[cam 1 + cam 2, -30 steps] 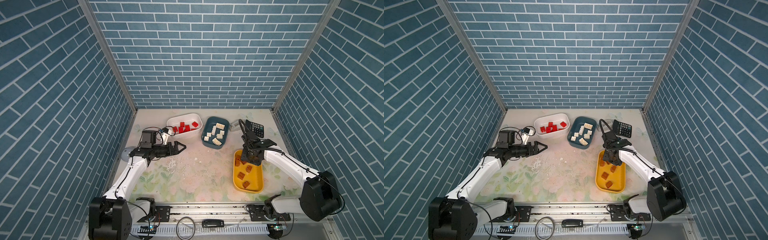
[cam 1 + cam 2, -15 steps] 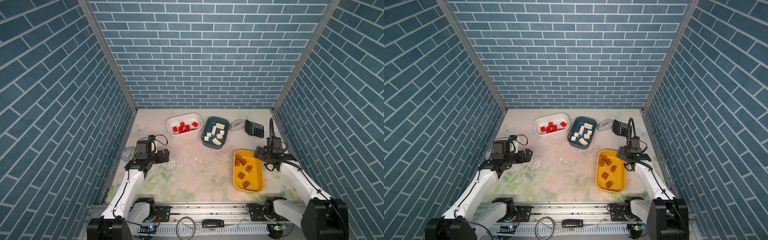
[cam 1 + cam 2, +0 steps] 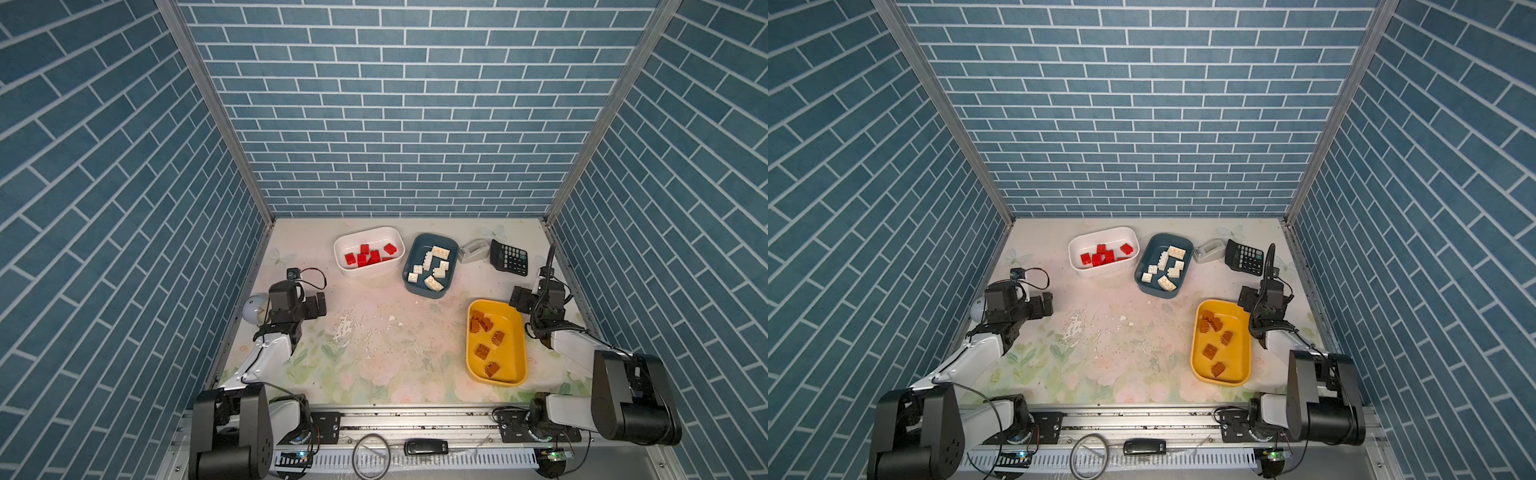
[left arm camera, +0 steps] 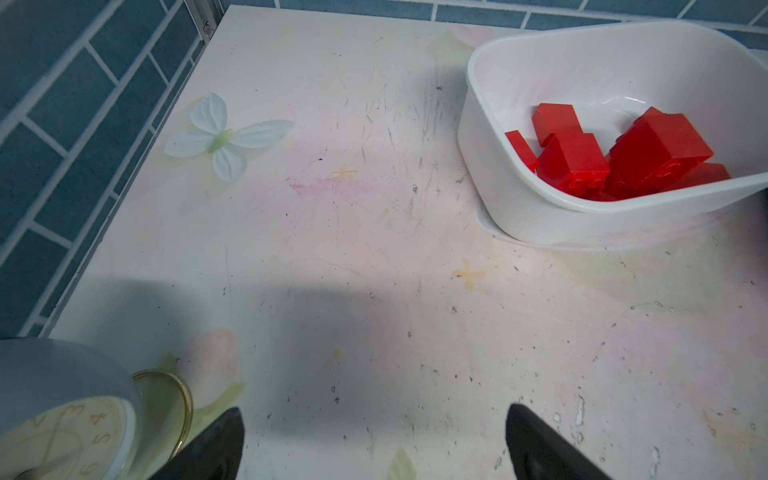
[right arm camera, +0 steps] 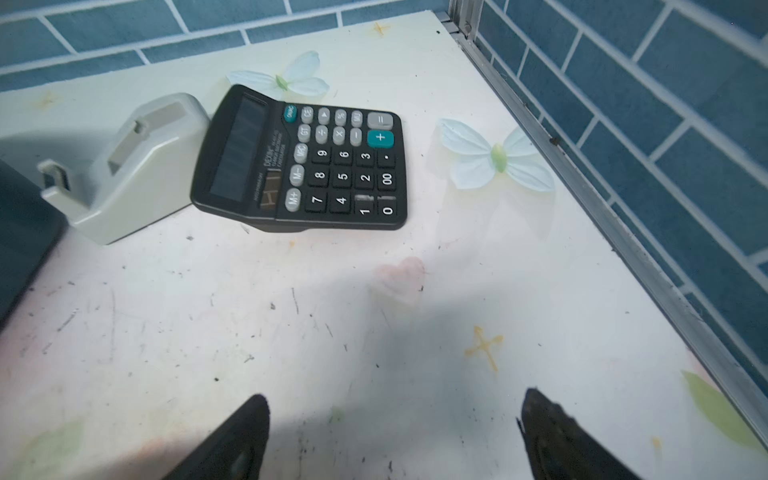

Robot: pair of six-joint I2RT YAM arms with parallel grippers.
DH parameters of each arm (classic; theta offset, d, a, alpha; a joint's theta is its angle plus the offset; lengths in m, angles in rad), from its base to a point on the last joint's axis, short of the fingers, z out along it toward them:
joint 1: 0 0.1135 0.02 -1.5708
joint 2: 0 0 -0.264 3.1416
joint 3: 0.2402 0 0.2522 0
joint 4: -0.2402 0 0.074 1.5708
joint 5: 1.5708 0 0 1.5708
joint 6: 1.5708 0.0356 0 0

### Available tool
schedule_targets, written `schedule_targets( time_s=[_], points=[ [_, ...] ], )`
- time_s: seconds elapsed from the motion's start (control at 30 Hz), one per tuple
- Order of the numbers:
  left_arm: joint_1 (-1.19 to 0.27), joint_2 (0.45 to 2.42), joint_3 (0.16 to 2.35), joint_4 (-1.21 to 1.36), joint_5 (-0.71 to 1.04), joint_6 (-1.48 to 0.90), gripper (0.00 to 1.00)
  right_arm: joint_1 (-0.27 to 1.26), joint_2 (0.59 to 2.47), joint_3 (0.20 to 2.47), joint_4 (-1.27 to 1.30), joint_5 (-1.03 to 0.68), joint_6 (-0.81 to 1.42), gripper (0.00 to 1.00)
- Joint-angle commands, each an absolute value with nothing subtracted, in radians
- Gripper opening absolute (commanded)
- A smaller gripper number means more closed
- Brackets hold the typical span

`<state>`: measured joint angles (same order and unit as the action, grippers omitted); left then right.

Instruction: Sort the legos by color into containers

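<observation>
The legos lie in the 3 tubs on the worktop (image 3: pixel 374 332): red legos (image 3: pixel 370 257) in the white tub (image 3: pixel 370 233) at the back, cream legos (image 3: pixel 440 251) in the teal tub (image 3: pixel 428 295) just beside it, and brown legos (image 3: pixel 483 351) in the yellow tub (image 3: pixel 513 345) nearer the front on the right. The left claw (image 4: pixel 374 415) hangs spread and empty over bare worktop near the white tub, with a small clock (image 4: pixel 62 415) beside it. The right claw (image 5: pixel 395 399), also spread and empty, hangs over bare worktop beside the yellow tub, facing the calculator (image 5: pixel 303 162) and the tape dispenser (image 5: pixel 124 166).
</observation>
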<state>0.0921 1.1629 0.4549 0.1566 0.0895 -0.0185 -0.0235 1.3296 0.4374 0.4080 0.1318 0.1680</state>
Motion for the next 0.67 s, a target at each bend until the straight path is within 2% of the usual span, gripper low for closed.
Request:
schedule_targets(
  time_s=[0.0, 0.13, 0.27, 0.37, 0.63],
  points=[
    [0.096, 1.236, 0.427, 0.439, 0.082, 0.025, 1.00, -0.036, 1.391, 0.446, 0.639, 0.092, 0.083, 0.95],
    [0.097, 1.334, 0.407, 0.612, 0.087, 0.011, 1.00, -0.054, 1.456, 0.446, 0.700, 0.062, 0.084, 0.95],
    [0.100, 1.389, 0.443, 0.624, 0.090, -0.019, 0.99, -0.064, 1.496, 0.440, 0.743, 0.041, 0.090, 0.99],
    [0.100, 1.432, 0.400, 0.759, 0.097, -0.037, 0.99, -0.072, 1.501, 0.435, 0.755, 0.021, 0.092, 0.99],
    [0.100, 1.410, 0.393, 0.759, 0.101, -0.038, 1.00, -0.072, 1.503, 0.444, 0.743, 0.026, 0.088, 0.99]
  ],
)
